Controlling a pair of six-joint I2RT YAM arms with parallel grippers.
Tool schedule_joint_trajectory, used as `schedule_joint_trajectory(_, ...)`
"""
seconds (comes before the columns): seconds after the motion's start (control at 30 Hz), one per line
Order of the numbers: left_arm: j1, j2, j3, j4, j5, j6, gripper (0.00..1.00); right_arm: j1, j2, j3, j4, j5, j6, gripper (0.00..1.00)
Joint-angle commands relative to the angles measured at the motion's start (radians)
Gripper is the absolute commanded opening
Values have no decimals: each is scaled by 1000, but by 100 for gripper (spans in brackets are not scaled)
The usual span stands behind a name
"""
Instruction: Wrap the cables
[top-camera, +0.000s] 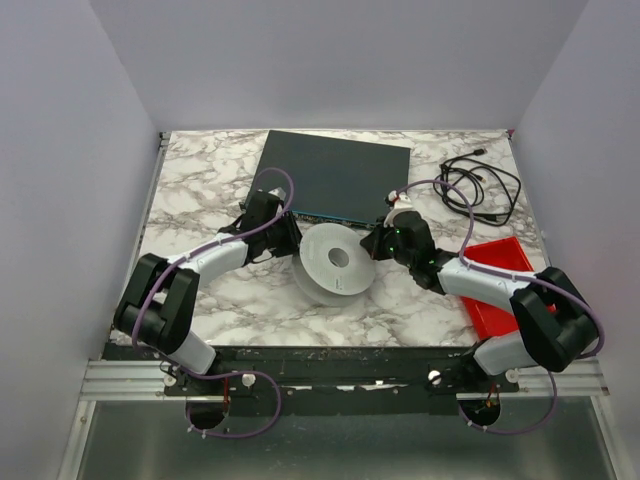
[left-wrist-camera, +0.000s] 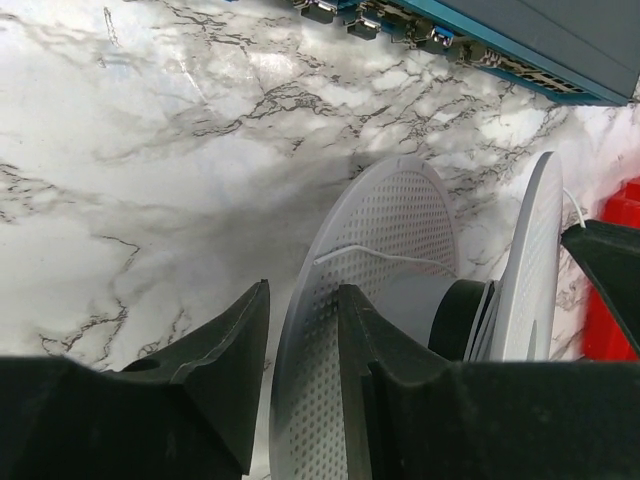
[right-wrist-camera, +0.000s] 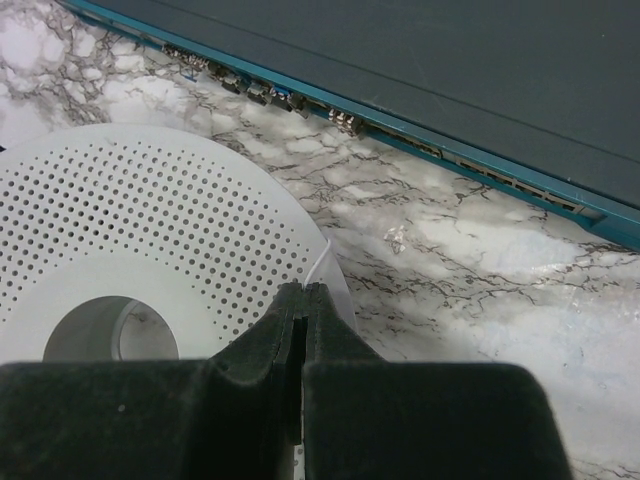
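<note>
A white perforated spool (top-camera: 333, 262) stands tilted on edge at the table's middle. My left gripper (top-camera: 292, 240) is partly open around its near flange (left-wrist-camera: 390, 230), one finger (left-wrist-camera: 235, 350) outside and the other between the flanges. The thin white wire (left-wrist-camera: 380, 255) runs across that flange towards the hub. My right gripper (top-camera: 372, 242) is at the spool's right edge. In the right wrist view it (right-wrist-camera: 303, 290) is shut on the wire (right-wrist-camera: 322, 262), which comes out of the fingertips over the flange rim (right-wrist-camera: 150, 200).
A dark network switch (top-camera: 335, 175) with a teal port edge (right-wrist-camera: 450, 150) lies just behind the spool. Coiled black cords (top-camera: 480, 185) lie at the back right. A red tray (top-camera: 500, 290) sits at the right, near the right arm.
</note>
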Motion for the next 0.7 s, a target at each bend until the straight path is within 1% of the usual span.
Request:
schedule_joint_trajectory(0.0, 6, 24, 23, -51, -93, 32, 35, 11, 17, 21, 37, -27, 14, 1)
schedule_joint_trajectory(0.07, 6, 28, 26, -49, -86, 36, 36, 11, 21, 21, 39, -27, 14, 1)
schedule_joint_trajectory(0.33, 16, 37, 43, -43, -38, 66, 45, 11, 29, 10, 55, -29, 22, 1)
schedule_joint_trajectory(0.57, 29, 17, 38, -32, 7, 101, 60, 10, 31, 0, 67, -27, 28, 1)
schedule_joint_trajectory(0.67, 35, 13, 32, -24, 31, 111, 62, 11, 32, 0, 70, -27, 27, 1)
